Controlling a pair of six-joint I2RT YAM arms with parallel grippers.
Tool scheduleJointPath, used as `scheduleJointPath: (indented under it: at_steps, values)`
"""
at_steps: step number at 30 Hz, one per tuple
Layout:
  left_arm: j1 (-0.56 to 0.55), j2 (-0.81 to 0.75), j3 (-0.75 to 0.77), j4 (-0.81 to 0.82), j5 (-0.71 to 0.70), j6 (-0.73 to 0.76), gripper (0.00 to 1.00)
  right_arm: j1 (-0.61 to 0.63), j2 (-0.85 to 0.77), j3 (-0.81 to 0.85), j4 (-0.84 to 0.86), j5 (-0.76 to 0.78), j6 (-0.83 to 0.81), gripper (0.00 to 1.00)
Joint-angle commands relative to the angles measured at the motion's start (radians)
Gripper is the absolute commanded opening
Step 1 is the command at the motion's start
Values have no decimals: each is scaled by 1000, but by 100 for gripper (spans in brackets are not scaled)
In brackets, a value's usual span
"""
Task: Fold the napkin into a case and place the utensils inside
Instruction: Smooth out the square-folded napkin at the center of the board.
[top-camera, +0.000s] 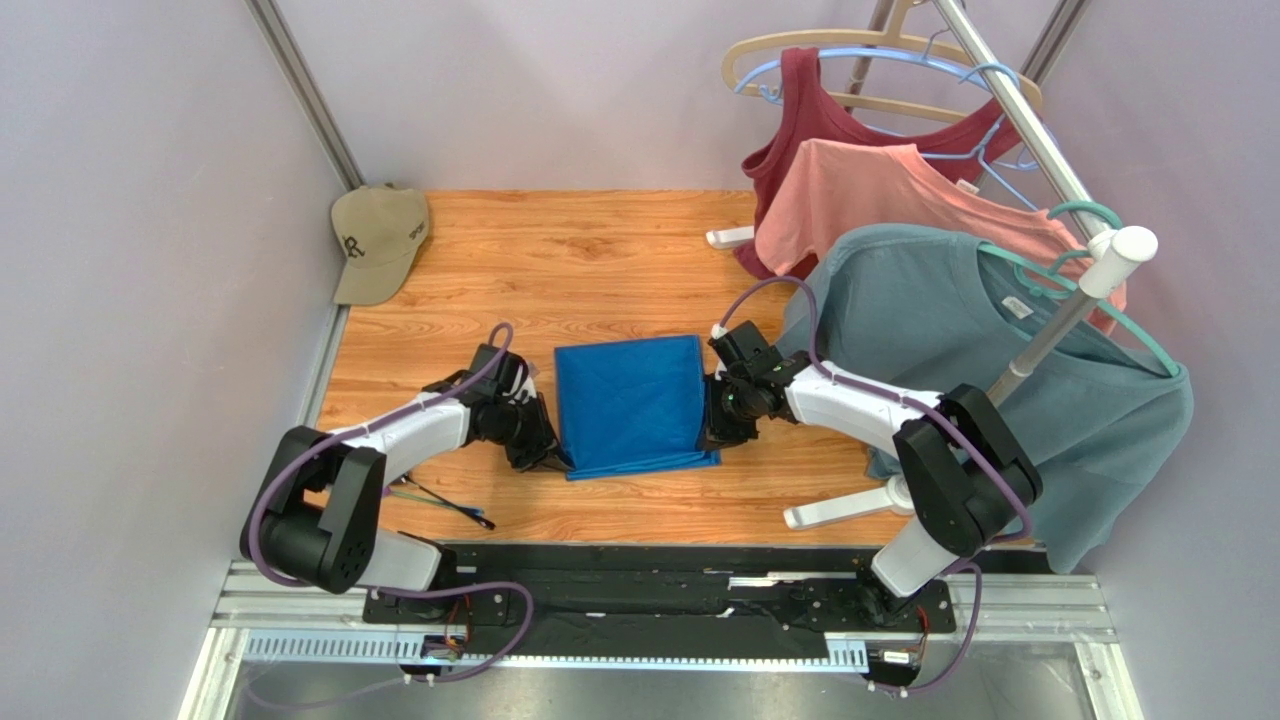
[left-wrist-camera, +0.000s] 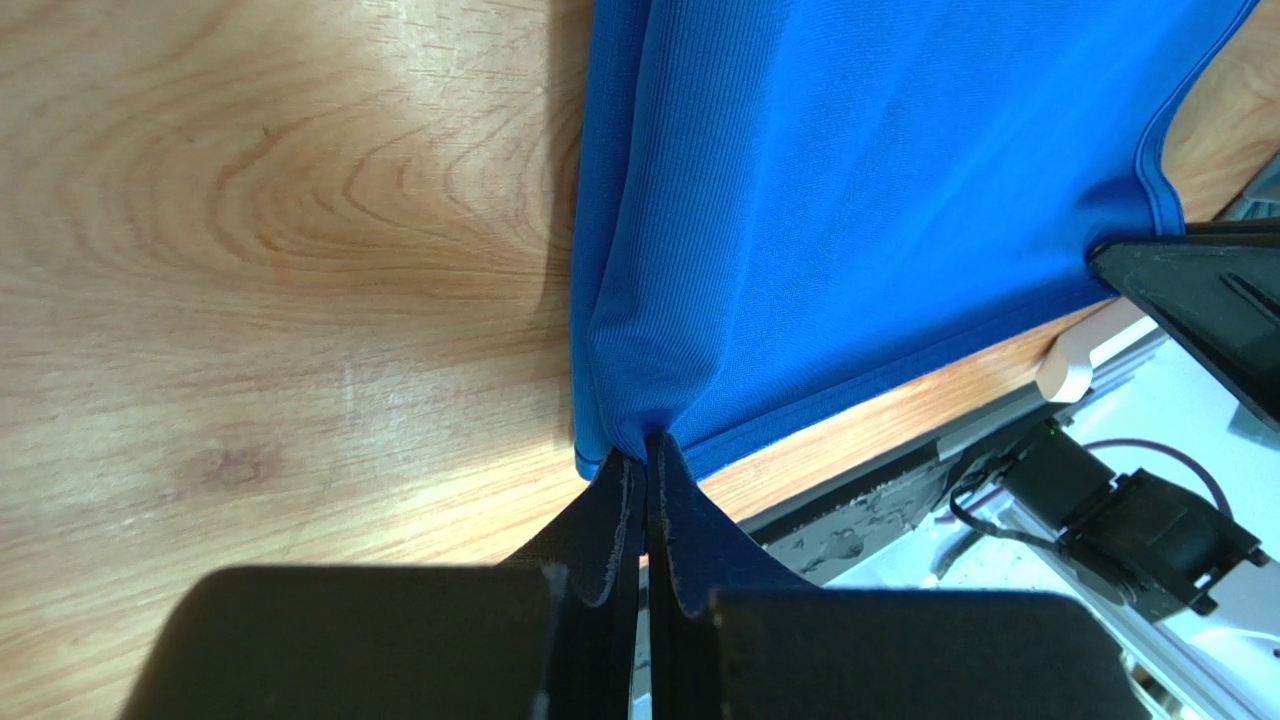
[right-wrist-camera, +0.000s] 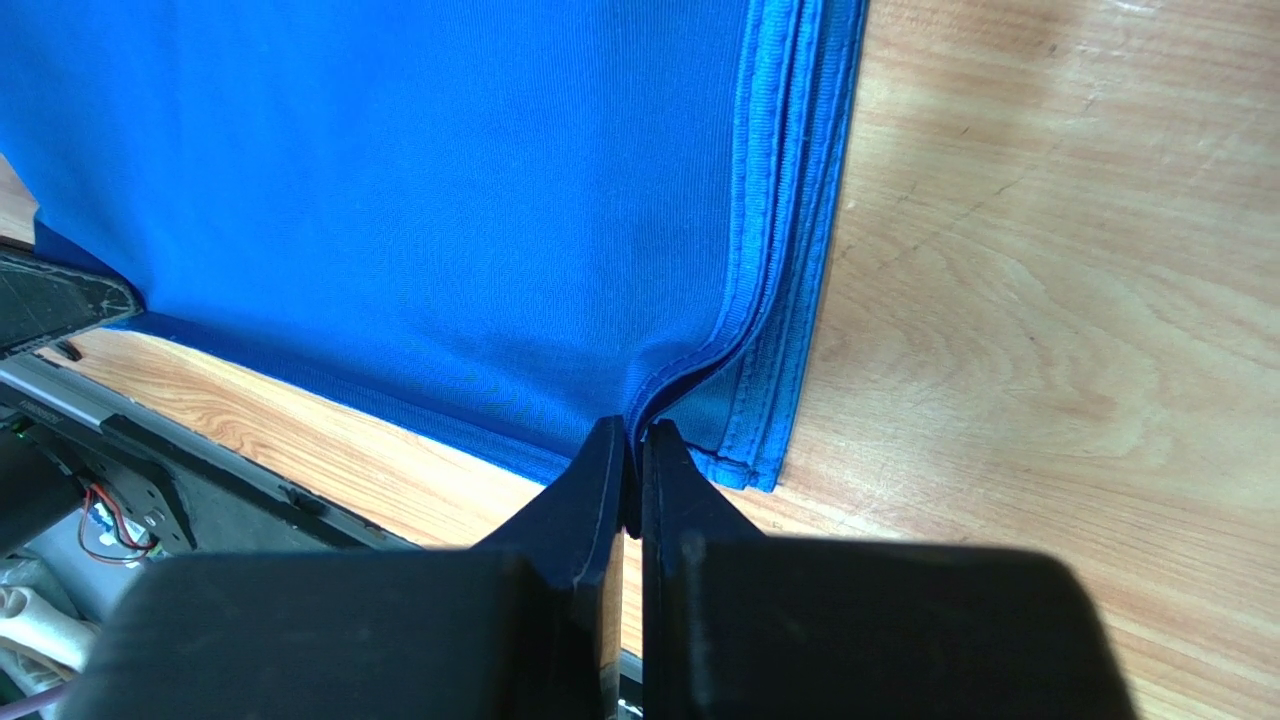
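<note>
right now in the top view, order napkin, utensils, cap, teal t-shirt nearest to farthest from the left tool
1. napkin, pinched in the left tool
2. utensils, near edge
3. cap, far left corner
4. teal T-shirt, right rack

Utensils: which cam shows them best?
Top external: the utensils lie on the table, near-left of the napkin, thin but visible. Neither wrist view shows them, only napkin and wood.
</note>
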Motion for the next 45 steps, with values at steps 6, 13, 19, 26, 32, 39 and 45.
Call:
scheduleJointPath:
  at_steps: [6,13,19,26,32,39,45]
  values:
    - [5,6,-30,2,-26,23,2,-26,-17,-13,-18,96,-20,0]
    - [7,-15,-35,-6,-29,28,22,-28,2,-30,-3,110,-32,0]
    - [8,-58,-24,-63,-41,45,34,-31,23,-35,2,125,-49,0]
    - [34,-195,54,-190,-49,80,36,-28,-3,-55,23,87,-24,0]
    - [-24,-169,76,-4,119,8,27,-28,-11,-55,21,76,-24,2]
    - [-87,47,99,49,112,17,17,-25,-69,-52,-11,50,-23,14]
    - [-87,40,33,19,25,54,17,-26,-196,-53,-84,73,-52,41]
